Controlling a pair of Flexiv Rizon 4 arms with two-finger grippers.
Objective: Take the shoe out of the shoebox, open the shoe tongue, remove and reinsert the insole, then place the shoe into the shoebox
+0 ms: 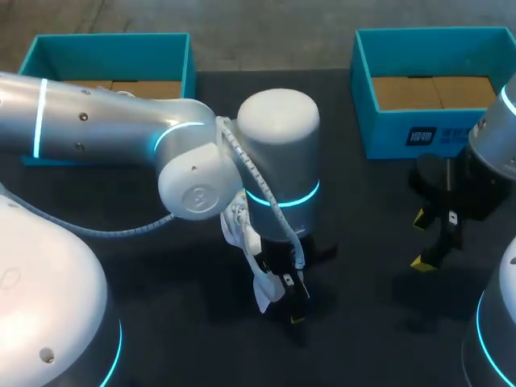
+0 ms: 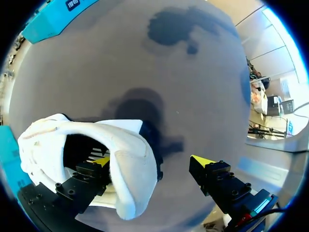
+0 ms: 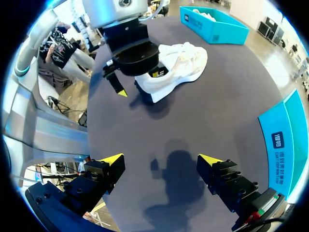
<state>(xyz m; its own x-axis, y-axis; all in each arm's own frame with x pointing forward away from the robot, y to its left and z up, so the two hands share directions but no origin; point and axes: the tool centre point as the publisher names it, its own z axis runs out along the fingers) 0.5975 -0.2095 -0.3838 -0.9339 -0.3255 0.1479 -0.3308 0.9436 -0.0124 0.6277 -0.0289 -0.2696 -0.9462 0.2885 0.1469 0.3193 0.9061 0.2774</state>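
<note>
1. We find the white shoe [image 1: 260,284] out on the dark table [image 1: 363,322], near its middle and outside both blue boxes.
2. The left gripper [image 2: 150,162] is spread wide. One finger [image 2: 87,176] sits inside the mouth of the shoe [image 2: 130,164]. The other finger [image 2: 219,181] stands clear of it over bare table, so nothing is clamped.
3. In the right wrist view, the left gripper [image 3: 139,82] stands over the heel end of the shoe [image 3: 181,65]. The toe points toward the left box [image 3: 215,21].
4. The right gripper [image 3: 161,162] is also wide open, with nothing between its fingers and only table beneath.
5. In the head view, the right gripper [image 1: 421,240] hangs just in front of the right box [image 1: 419,129], well apart from the shoe.
6. The left box [image 1: 109,52] is at the far left corner. Something white lies in it, but we cannot tell what.
7. We cannot tell whether the sole rests flat.
</note>
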